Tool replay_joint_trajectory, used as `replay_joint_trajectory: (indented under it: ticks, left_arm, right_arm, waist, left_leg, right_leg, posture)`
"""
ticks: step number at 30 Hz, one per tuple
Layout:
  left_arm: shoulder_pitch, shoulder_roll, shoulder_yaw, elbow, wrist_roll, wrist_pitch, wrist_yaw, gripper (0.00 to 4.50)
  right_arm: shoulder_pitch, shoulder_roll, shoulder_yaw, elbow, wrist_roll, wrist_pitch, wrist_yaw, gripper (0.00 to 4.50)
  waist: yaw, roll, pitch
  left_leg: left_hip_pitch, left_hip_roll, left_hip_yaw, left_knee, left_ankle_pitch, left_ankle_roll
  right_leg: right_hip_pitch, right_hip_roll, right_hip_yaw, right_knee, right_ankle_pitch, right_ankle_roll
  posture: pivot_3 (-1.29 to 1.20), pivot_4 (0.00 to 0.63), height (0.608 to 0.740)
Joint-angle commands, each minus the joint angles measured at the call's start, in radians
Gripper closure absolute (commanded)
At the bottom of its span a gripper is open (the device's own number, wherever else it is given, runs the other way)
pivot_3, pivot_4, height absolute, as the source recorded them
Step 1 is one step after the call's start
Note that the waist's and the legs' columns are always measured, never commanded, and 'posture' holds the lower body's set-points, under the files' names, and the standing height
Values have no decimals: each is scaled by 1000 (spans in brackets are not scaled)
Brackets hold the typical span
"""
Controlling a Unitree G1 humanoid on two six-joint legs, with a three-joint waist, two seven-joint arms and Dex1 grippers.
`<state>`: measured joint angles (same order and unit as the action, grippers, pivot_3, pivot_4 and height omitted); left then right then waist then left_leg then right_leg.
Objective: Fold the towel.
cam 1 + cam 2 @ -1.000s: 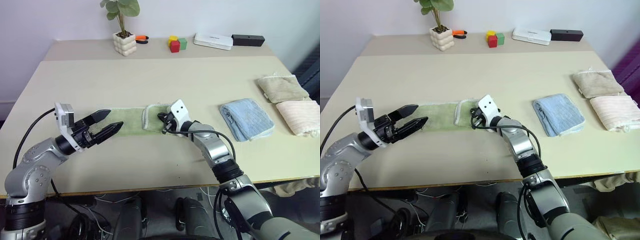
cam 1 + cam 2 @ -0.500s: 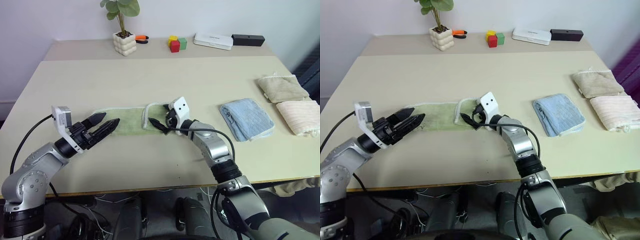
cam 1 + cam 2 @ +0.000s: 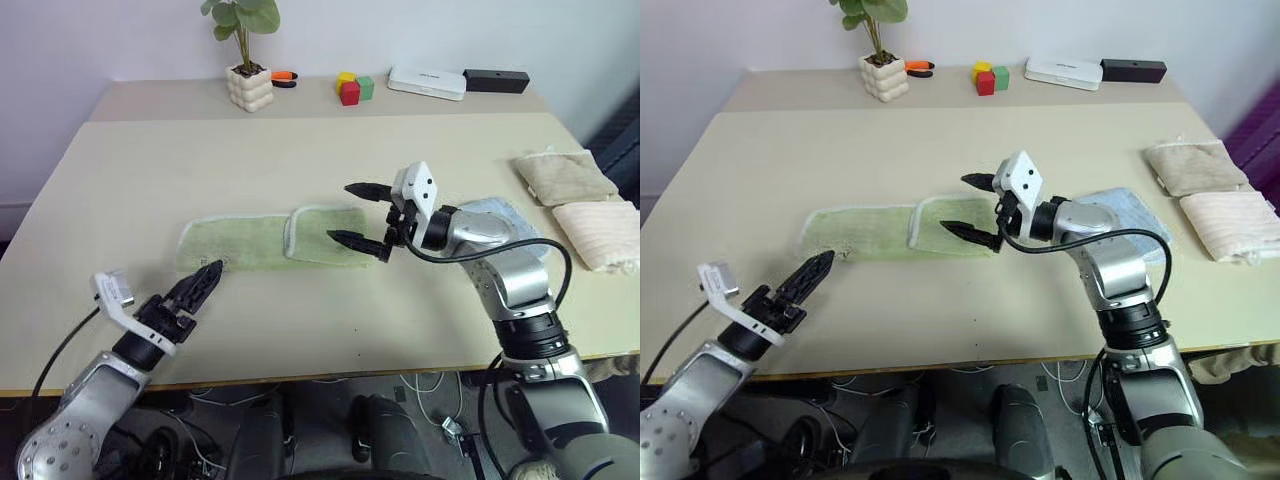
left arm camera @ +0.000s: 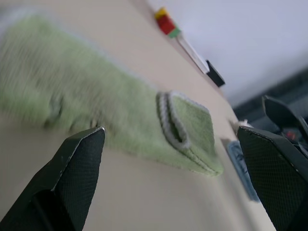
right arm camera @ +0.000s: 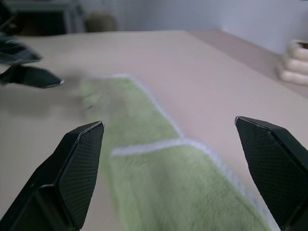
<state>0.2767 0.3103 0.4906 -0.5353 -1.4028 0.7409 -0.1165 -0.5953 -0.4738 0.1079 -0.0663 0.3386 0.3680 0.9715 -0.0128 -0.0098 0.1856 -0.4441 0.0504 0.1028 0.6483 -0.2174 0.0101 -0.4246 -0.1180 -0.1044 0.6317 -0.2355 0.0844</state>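
Observation:
The light green towel (image 3: 240, 245) lies flat as a long strip on the table (image 3: 300, 150). Its right end (image 3: 328, 235) is folded back over itself, white edging showing along the fold. My right gripper (image 3: 340, 212) hangs open just above that folded end, nothing between its fingers; the right wrist view looks along the towel (image 5: 159, 183) between them. My left gripper (image 3: 208, 272) is low near the table's front edge, just short of the towel's left end. It is open and empty, as its wrist view (image 4: 169, 130) shows.
A folded light blue towel (image 3: 503, 212) lies behind my right arm. Beige (image 3: 565, 177) and pink (image 3: 600, 232) folded towels sit at the right edge. Along the back stand a potted plant (image 3: 249, 87), coloured blocks (image 3: 351, 88), a white box (image 3: 427, 81) and a black box (image 3: 496, 79).
My right gripper opened, let go of the towel's folded end, then rose and moved right. My left gripper rolled, sank and drew back toward the front edge. The towel stays folded over.

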Motion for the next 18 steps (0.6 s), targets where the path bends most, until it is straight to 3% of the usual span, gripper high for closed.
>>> replay_joint_trajectory:
  ticks: [1,5,8,18]
  left_arm:
    - [13,-22,23,11,-59,-47,96,0]
    - [-24,-26,31,114,-23,-85,178,0]
    - [-48,-16,49,179,-71,-86,201,0]
    - [-170,21,5,324,-90,-36,214,0]
  right_arm:
    - [-9,-15,-1,-45,19,3,22,57]
    - [-16,-9,0,-31,10,2,18,57]
    - [-18,1,5,-26,3,1,8,57]
    - [-10,36,11,-40,-4,12,-37,57]
  waist:
    - [1,0,0]
    - [9,0,0]
    - [8,0,0]
    - [9,2,-2]
  left_leg:
    - [0,0,0,0,0,0]
    - [0,-1,0,1,0,0]
    - [0,-1,0,1,0,0]
    - [0,-1,0,1,0,0]
  right_leg:
    - [0,0,0,0,0,-1]
    - [1,0,0,-1,-1,-1]
    - [1,0,0,-1,0,-1]
    - [1,0,0,-1,0,-1]
  posture:
    - [0,150,740]
    - [0,150,740]
    - [0,150,740]
    - [0,150,740]
